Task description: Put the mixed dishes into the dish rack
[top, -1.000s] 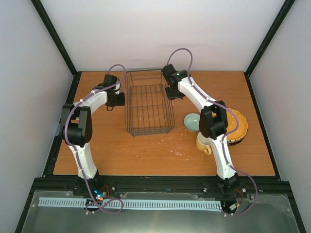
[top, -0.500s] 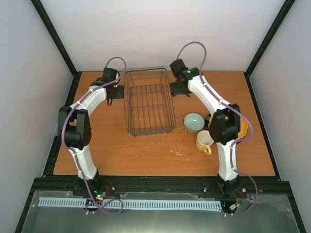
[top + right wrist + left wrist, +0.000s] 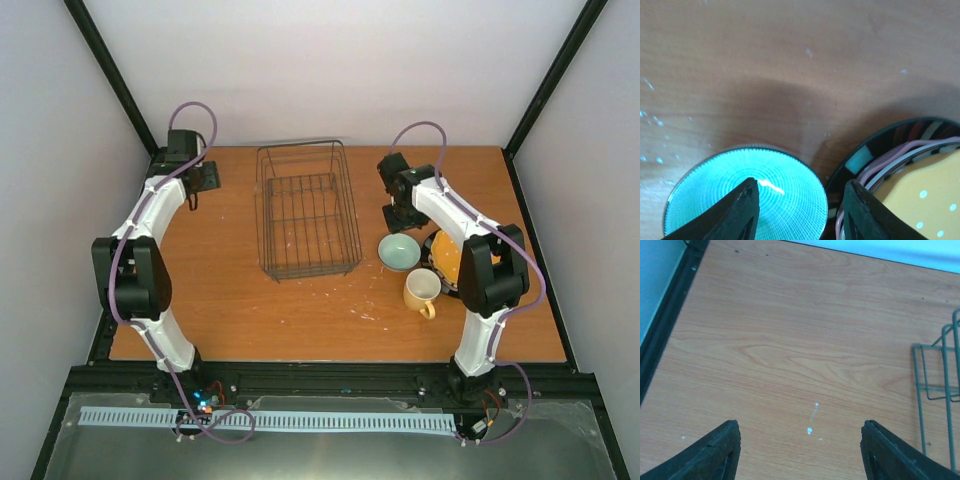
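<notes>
The mug (image 3: pixel 421 290) sits nearest, with the bowl (image 3: pixel 399 251) and plate stack (image 3: pixel 447 258) just behind; none is racked. The right hand (image 3: pixel 800 184), spread, hangs over the bowl: a first pick, I judge, needing a descent onto its rim. Beyond stands the dish rack (image 3: pixel 308 225). The left hand (image 3: pixel 800 425), spread, hovers over the far-left of the speckled wooden table (image 3: pixel 230 290), with pale walls (image 3: pixel 350 70) behind.

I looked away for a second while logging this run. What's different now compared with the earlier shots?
Both arms pulled away from the dish rack's sides. The left gripper swung outward to the far-left corner of the table. The right gripper swung right and nearer, and is now open above the bowl and plate stack. Neither holds anything. Rack, bowl, mug and plates appear unmoved.
</notes>
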Tool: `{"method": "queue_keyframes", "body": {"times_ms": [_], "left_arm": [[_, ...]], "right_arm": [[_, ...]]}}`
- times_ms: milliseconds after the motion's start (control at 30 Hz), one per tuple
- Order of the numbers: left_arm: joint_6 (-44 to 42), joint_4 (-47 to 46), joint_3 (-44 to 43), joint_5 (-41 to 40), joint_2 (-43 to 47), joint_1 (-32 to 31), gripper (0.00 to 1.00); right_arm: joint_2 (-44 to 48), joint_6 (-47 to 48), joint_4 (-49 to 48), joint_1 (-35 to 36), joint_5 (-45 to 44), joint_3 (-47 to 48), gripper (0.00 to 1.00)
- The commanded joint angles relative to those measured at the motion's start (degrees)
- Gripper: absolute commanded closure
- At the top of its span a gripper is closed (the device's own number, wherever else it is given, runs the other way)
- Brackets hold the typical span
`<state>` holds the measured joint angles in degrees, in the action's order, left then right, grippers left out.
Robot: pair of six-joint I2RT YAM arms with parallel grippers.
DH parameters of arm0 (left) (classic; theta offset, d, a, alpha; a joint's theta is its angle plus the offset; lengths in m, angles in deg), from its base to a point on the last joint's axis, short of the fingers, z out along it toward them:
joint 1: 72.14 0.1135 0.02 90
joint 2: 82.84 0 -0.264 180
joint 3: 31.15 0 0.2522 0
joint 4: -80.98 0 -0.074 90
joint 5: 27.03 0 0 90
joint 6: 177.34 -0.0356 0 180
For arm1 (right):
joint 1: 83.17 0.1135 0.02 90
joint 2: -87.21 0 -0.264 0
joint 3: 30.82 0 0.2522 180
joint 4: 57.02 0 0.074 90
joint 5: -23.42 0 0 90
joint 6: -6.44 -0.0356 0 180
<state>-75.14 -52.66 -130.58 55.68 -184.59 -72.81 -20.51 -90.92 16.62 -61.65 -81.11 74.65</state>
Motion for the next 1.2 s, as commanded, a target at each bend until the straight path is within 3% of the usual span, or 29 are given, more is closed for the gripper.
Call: {"method": "queue_keyframes", "body": {"times_ms": [0, 467, 833, 1000, 1067, 1167], "left_arm": [[-1.88, -0.90, -0.55, 0.08, 1.73, 1.37, 0.34], [-2.49, -2.59, 2.02, 0.65, 3.34, 2.62, 0.36], [-3.02, -3.01, 1.10, 1.09, 1.78, 3.30, 0.38], [-3.82, -3.11, 0.85, 0.97, 0.87, 3.39, 0.39], [-4.15, -3.14, 0.83, 0.92, 0.66, 3.39, 0.41], [-4.35, -3.23, 0.78, 1.43, 0.43, 3.39, 0.43]], "right_arm": [[1.16, 3.67, -0.35, 0.14, -0.13, -2.33, 0.53], [-1.74, 4.48, -4.90, -4.44, 5.50, -8.03, 0.54], [-7.63, 5.51, -5.31, -5.48, 11.25, -5.83, 0.57], [-8.93, 6.10, -4.85, -5.48, 12.85, -5.35, 0.75], [-9.08, 6.27, -4.49, -5.50, 13.03, -5.07, 0.95], [-8.92, 6.21, -3.95, -5.58, 12.96, -4.84, 0.97]]}}
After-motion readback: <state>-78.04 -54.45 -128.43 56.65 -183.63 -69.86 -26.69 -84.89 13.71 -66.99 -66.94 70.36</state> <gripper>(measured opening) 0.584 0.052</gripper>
